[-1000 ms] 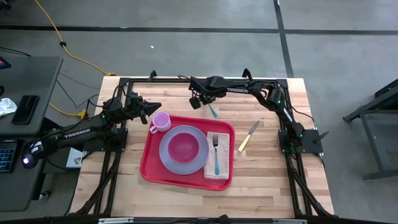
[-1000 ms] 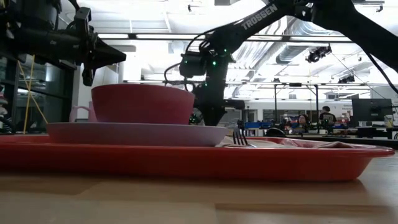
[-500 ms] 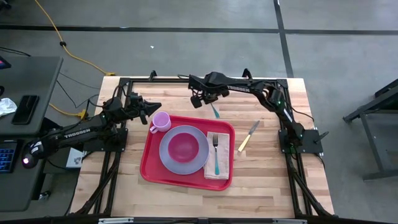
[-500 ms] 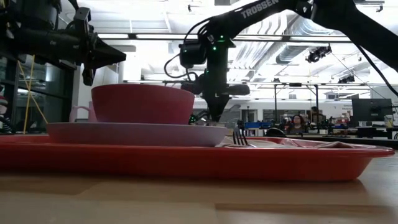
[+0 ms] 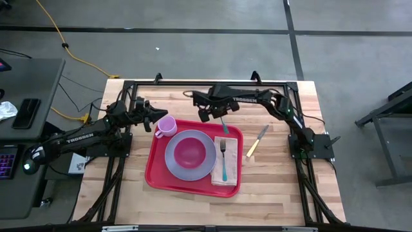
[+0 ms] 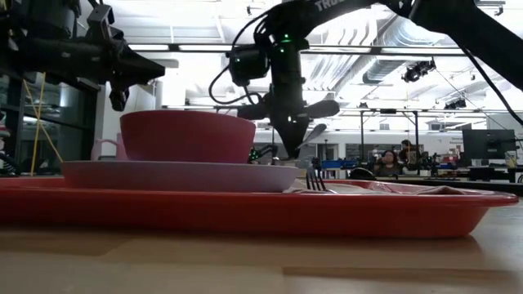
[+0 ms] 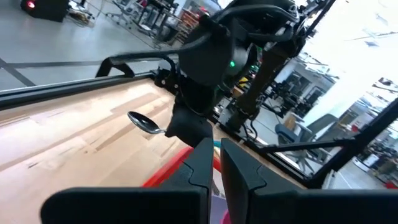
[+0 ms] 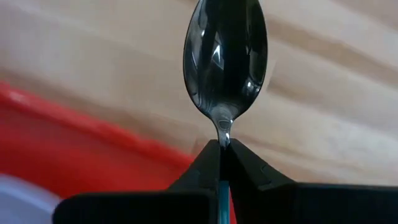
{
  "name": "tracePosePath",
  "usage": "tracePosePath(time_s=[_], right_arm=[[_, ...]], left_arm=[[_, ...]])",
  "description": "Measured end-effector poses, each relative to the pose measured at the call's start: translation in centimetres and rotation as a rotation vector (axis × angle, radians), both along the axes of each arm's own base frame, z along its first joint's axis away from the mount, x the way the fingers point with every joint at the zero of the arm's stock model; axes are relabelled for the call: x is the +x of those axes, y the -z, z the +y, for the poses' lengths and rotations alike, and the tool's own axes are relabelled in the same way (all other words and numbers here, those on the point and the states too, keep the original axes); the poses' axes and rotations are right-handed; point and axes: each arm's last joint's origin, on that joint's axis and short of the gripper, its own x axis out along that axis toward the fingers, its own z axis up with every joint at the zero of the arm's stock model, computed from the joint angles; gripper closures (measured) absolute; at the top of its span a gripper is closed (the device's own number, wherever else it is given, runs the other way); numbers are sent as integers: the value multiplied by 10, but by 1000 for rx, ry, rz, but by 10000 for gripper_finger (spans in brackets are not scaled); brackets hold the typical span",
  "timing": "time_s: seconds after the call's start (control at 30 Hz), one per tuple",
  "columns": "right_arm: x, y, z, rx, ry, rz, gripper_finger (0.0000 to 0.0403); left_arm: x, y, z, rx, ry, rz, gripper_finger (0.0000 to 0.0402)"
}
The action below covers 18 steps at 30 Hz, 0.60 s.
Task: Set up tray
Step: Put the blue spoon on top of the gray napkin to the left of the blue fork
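The red tray (image 5: 156,169) lies mid-table and carries a lavender plate (image 5: 175,165) with a pink bowl (image 5: 189,151), a pink cup (image 5: 167,125) and a teal-handled fork (image 5: 223,161) on a napkin. My right gripper (image 5: 219,116) hangs over the tray's far rim, shut on a spoon (image 8: 227,59) with a teal handle (image 5: 224,125). The left wrist view shows the spoon's bowl (image 7: 142,121) jutting from it. My left gripper (image 5: 156,118) is slightly open and hovers just left of the cup, touching nothing. My right gripper pinches the spoon between its two fingers at the thin neck (image 8: 222,132) just behind the bowl, and the teal handle runs back between the fingers. The fingers point down across the spoon. It is lifted clear of table and tray, slanting in the low view (image 6: 312,131).
A yellow-handled knife (image 5: 257,140) lies on the wood right of the tray. A black frame (image 5: 193,84) borders the far, left and right sides of the table. Bare wood shows near the front edge (image 5: 193,209). People sit in the room behind.
My right gripper has carried the spoon up off the table and toward the near edge, from the bare wood behind the tray to above the tray's far rim. It has also turned, so the spoon's handle now shows slanting beside it in the low view.
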Motion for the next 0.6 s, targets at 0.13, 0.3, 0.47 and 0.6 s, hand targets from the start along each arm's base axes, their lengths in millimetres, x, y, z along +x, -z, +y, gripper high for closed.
tracePosePath(time_s=[0.13,0.3,0.47,0.6], right_arm=[[2,0,20,5,25,17,398],[4,-1,48,5,64,45,400],[5,-2,77,3,106,50,399],[5,-7,100,-2,149,29,400]], left_arm=[[0,0,-1,0,29,0,339],[0,0,-2,2,81,0,339],[1,0,-4,3,126,1,339],[1,0,-5,3,174,2,339]])
